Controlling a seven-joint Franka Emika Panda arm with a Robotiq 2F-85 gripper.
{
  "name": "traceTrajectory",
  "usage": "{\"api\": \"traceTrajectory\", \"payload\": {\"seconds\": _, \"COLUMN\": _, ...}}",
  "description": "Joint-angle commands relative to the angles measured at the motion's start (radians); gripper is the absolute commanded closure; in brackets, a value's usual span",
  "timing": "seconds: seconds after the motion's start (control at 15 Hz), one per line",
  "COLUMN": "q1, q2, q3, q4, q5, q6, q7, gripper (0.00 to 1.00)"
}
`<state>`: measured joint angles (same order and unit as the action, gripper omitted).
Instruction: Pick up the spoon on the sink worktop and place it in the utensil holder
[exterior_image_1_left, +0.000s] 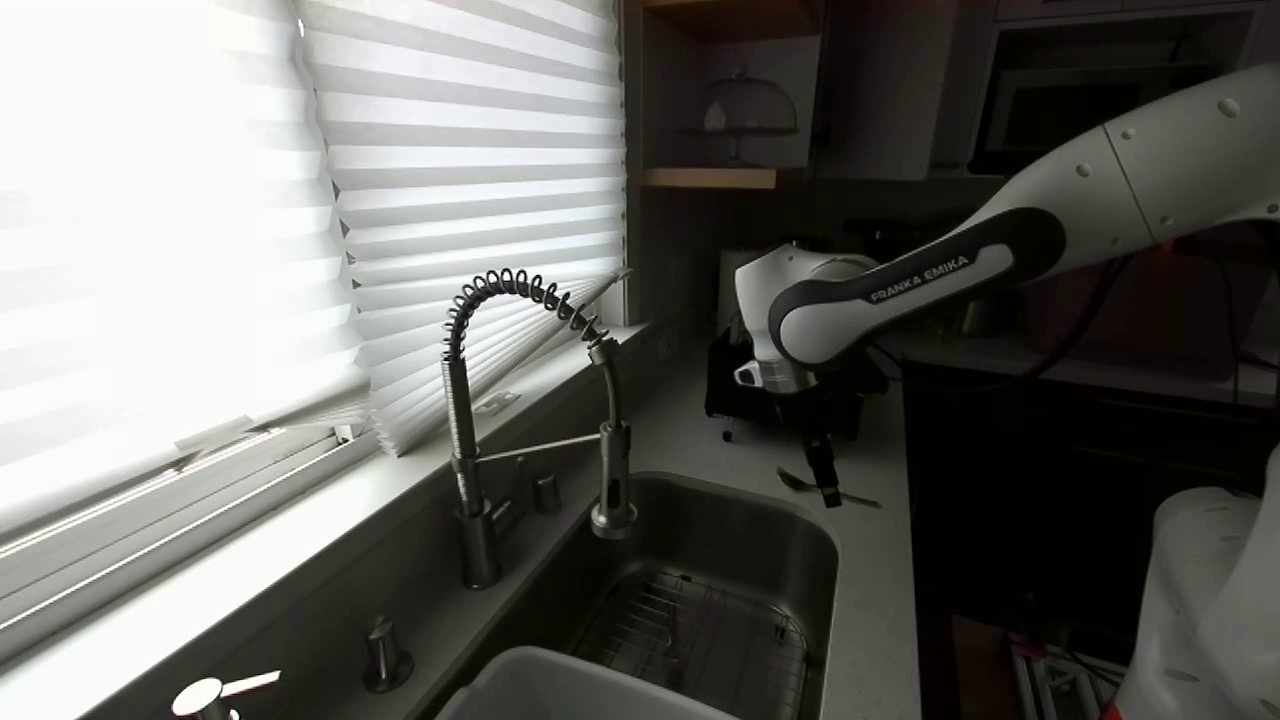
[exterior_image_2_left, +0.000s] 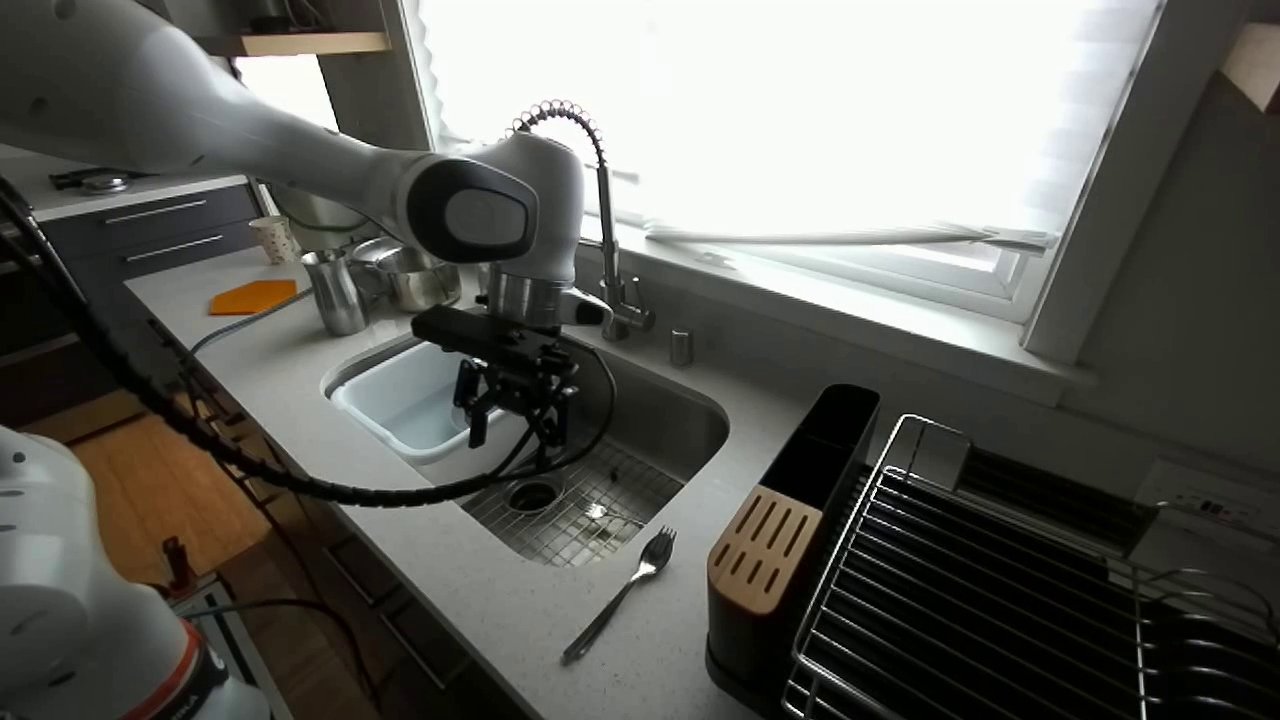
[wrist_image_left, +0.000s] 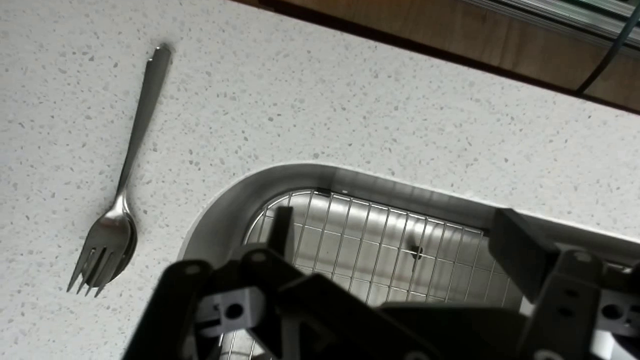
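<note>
To one side of the pincer (wrist_image_left: 399, 239), the spoon (wrist_image_left: 131, 245) lies beneath a fork (wrist_image_left: 111, 230) on the worktop (wrist_image_left: 325, 115). Spread and empty, the pincer hangs above the sink (wrist_image_left: 231, 216): likely the approach; next, cross over and descend.

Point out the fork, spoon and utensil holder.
Fork (wrist_image_left: 108, 230): wrist view, on its head.
Spoon (wrist_image_left: 129, 249): wrist view, edge of its mostly covered bowl.
Utensil holder (exterior_image_2_left: 765, 547): in an exterior view, slotted wooden top.

Pleated blinds (exterior_image_1_left: 470, 140) glow bright beside a wooden shelf (exterior_image_1_left: 710, 178) and shadowed cabinets (exterior_image_1_left: 885, 90).
</note>
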<state>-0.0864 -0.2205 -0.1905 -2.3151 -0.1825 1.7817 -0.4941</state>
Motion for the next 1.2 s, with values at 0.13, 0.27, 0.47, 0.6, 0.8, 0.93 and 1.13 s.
{"api": "traceTrajectory", "payload": {"seconds": 0.13, "q1": -0.056, "q2": 0.018, "q3": -0.057, "q4": -0.019, "q5": -0.034, "q6": 0.134, "q7": -0.079, "gripper": 0.0}}
{"api": "traceTrajectory", "payload": {"seconds": 0.27, "q1": -0.078, "q2": 0.03, "q3": -0.087, "q4": -0.031, "q5": -0.027, "q6": 0.204, "q7": -0.133, "gripper": 0.0}}
{"api": "traceTrajectory", "payload": {"seconds": 0.47, "q1": -0.109, "q2": 0.053, "q3": -0.126, "q4": -0.048, "q5": 0.002, "q6": 0.293, "q7": -0.206, "gripper": 0.0}}
{"api": "traceTrajectory", "payload": {"seconds": 0.6, "q1": -0.127, "q2": 0.064, "q3": -0.141, "q4": -0.063, "q5": 0.017, "q6": 0.336, "q7": -0.222, "gripper": 0.0}}
{"api": "traceTrajectory", "payload": {"seconds": 0.8, "q1": -0.146, "q2": 0.086, "q3": -0.151, "q4": -0.083, "q5": 0.038, "q6": 0.391, "q7": -0.22, "gripper": 0.0}}
{"api": "traceTrajectory", "payload": {"seconds": 0.93, "q1": -0.156, "q2": 0.104, "q3": -0.153, "q4": -0.094, "q5": 0.046, "q6": 0.423, "q7": -0.203, "gripper": 0.0}}
{"api": "traceTrajectory", "payload": {"seconds": 1.13, "q1": -0.17, "q2": 0.129, "q3": -0.157, "q4": -0.104, "q5": 0.083, "q6": 0.488, "q7": -0.201, "gripper": 0.0}}
